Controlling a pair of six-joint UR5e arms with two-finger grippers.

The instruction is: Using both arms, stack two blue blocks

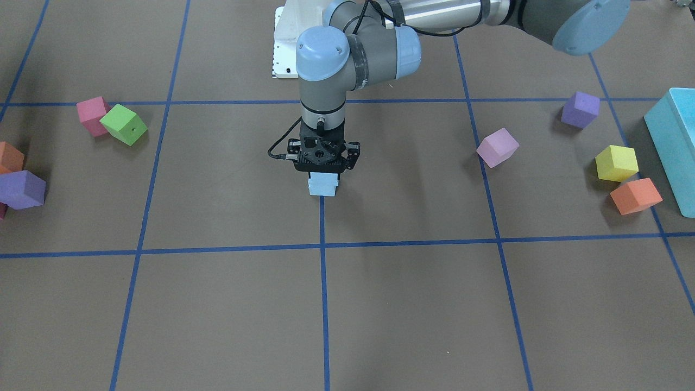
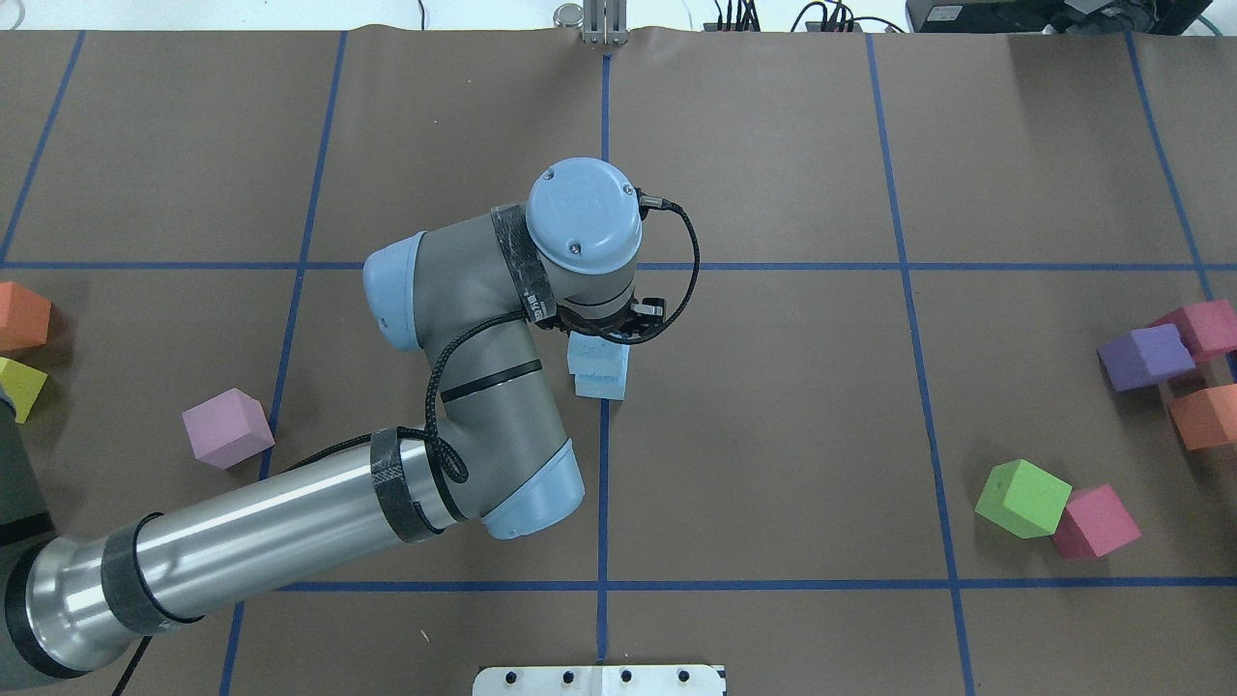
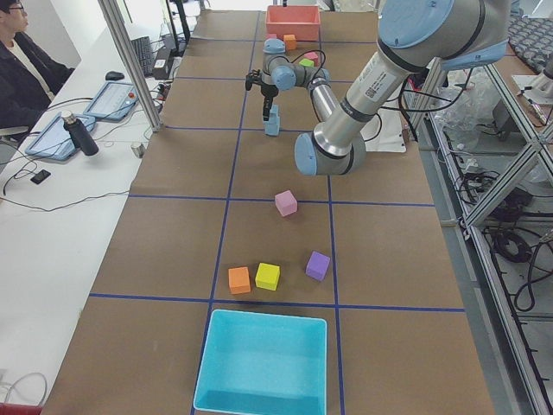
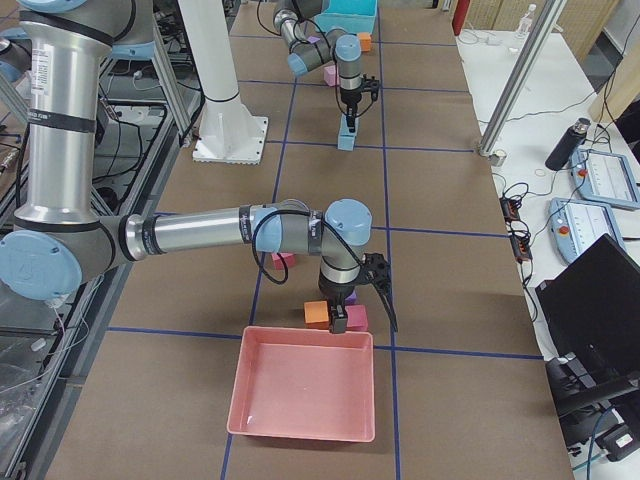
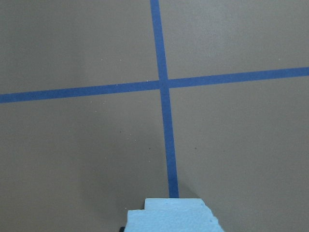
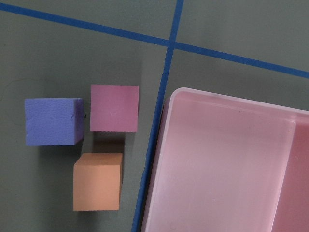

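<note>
Two pale blue blocks stand stacked at the table's centre on a blue tape line, the upper blue block [image 2: 595, 354] slightly offset on the lower blue block [image 2: 602, 386]. The stack also shows in the front view [image 1: 323, 185] and at the bottom edge of the left wrist view [image 5: 169, 216]. My left gripper [image 1: 323, 171] points straight down and is shut on the upper block. My right gripper [image 4: 360, 318] hangs far off at the table's right end, above cubes beside a pink tray [image 4: 305, 395]. I cannot tell whether it is open or shut.
A lilac cube [image 1: 497, 147], purple cube [image 1: 580, 109], yellow cube [image 1: 616, 163], orange cube [image 1: 635, 195] and teal box [image 1: 673, 146] lie on my left. A green cube [image 1: 125, 125], pink cube [image 1: 92, 115] and purple cube [image 1: 21, 189] lie on my right.
</note>
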